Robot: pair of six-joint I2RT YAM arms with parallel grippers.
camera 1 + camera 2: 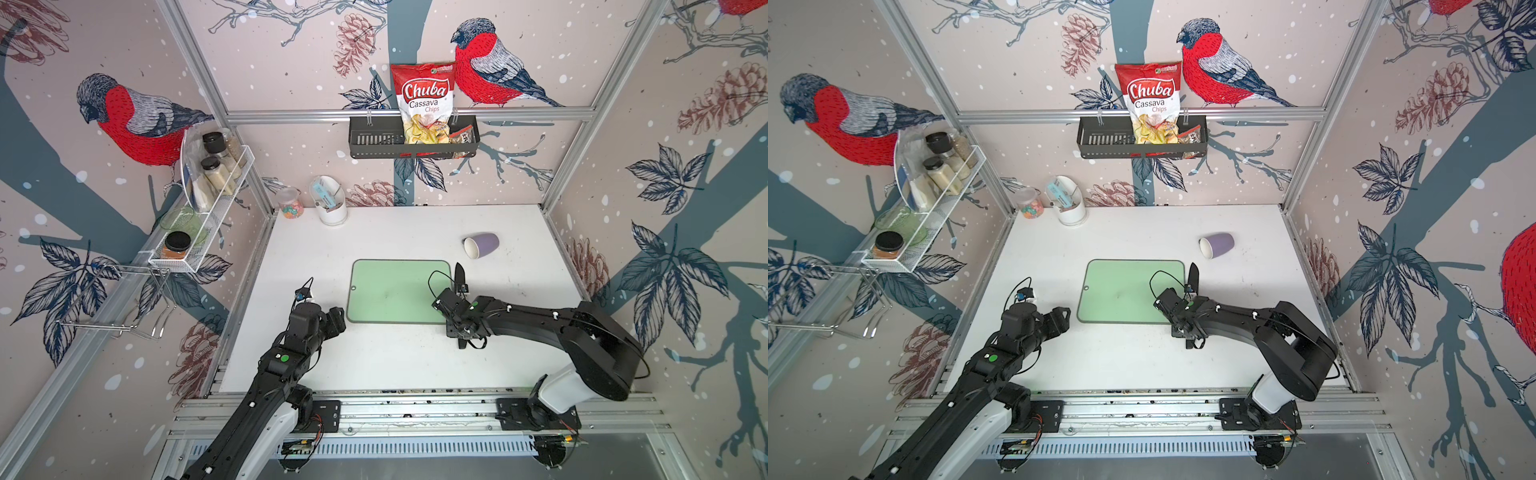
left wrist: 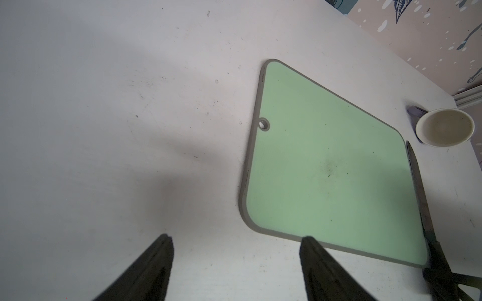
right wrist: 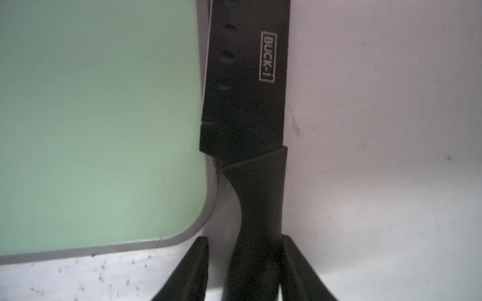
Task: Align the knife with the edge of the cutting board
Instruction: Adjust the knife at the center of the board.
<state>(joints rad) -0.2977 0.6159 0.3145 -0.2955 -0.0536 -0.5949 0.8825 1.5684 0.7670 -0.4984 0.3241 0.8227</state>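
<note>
Rails at the front edge of the white table [image 1: 374, 365] carry both arms. The left gripper [image 2: 237, 237] hovers off the cutting board's near left corner, its fingers well apart with only bare tabletop between them. The right gripper [image 3: 245, 237] sits low at the near right corner of the board and straddles the slim handle of the knife [image 3: 245, 104]. One finger [image 3: 292, 260] lies against the handle, while the other [image 3: 193, 263] shows a sliver of table between itself and the handle, so the jaws are not yet clamped. The black knife lies flat on the table along the right short edge of the pale-green cutting board [image 1: 395, 291], the edge opposite the small hole. Its tip points to the back and its handle reaches past the board's rounded near corner. In the right wrist view the blade, marked BUCK-I, runs almost parallel to the grey rim, touching it or just overlapping it; which of the two I cannot tell. Beyond the knife tip, a purple mug [image 1: 482, 245] lies on its side, apart from the board, its white inside showing. In the far left corner a jar of coloured sweets [image 1: 289, 203] stands just beside a white utensil holder [image 1: 332, 214]. On the back wall a black basket [image 1: 374, 143] holds a bag of Chuba Cassava Chips [image 1: 424, 99].
</note>
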